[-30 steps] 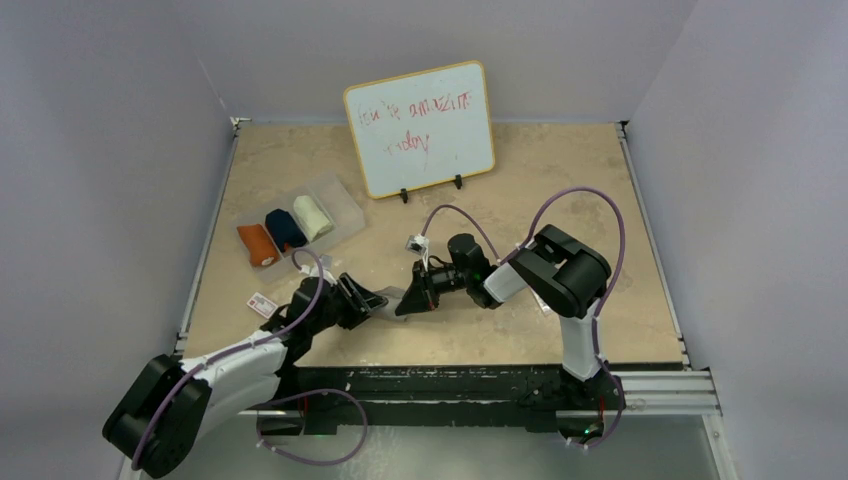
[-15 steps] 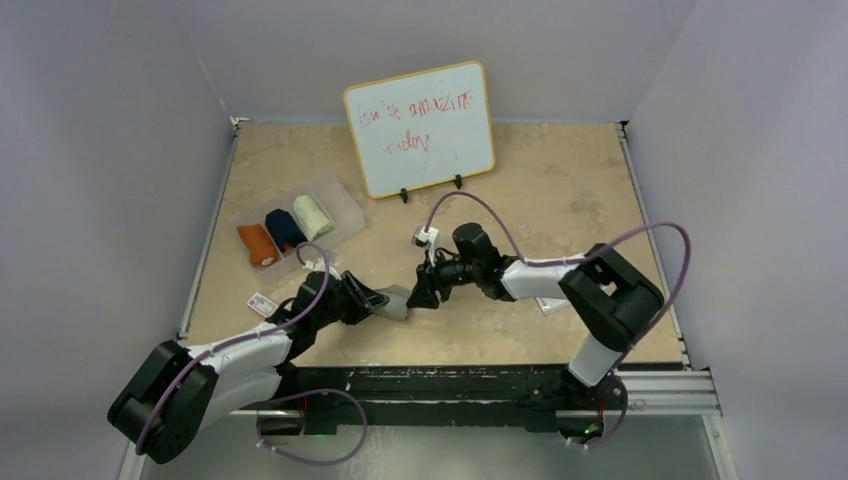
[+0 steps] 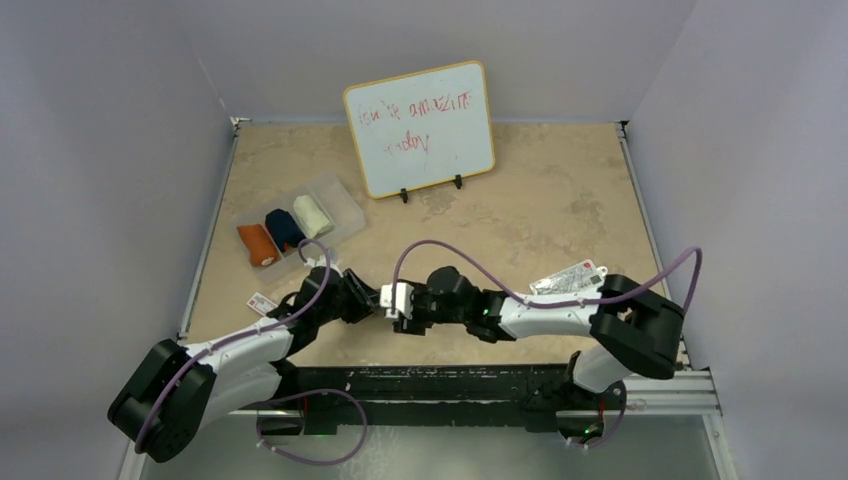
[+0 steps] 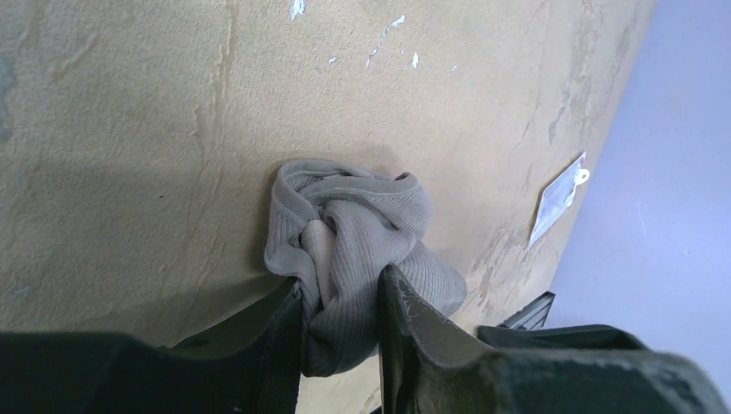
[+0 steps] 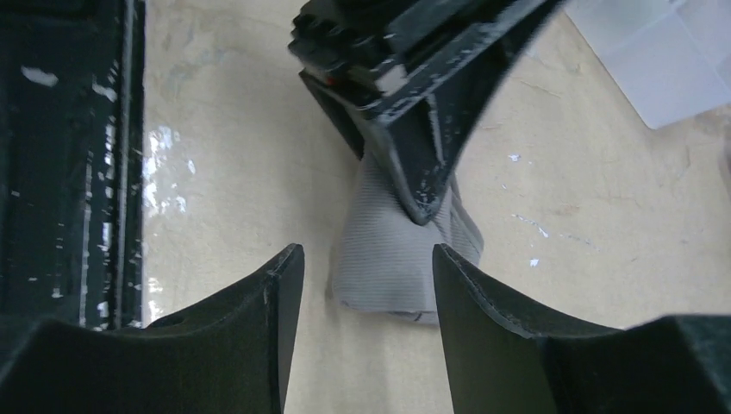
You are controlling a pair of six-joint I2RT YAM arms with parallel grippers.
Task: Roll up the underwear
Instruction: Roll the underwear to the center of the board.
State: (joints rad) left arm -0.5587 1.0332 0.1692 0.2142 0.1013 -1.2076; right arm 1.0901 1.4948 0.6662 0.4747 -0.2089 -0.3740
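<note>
The beige table (image 3: pixel 560 190) carries a whiteboard (image 3: pixel 420 128), clear tray (image 3: pixel 342 200), card (image 3: pixel 262 303) and grey underwear roll (image 4: pixel 362 241).

The left arm (image 3: pixel 240 352) and right arm (image 3: pixel 560 316) pair white shell links with bulky black joint housings, and a purple cable (image 3: pixel 440 243) loops along each. The left tool (image 4: pixel 340 321) and right tool (image 5: pixel 366 259) end in black wedge-shaped fingers, their paint chipped pale at the edges.

The bundled underwear (image 4: pixel 362 224) is sitting at the front between the left gripper (image 4: pixel 340 285) and right gripper (image 5: pixel 366 254); three rolls (image 3: pixel 285 229) are lying in a tray (image 3: pixel 340 205) behind-left.
</note>
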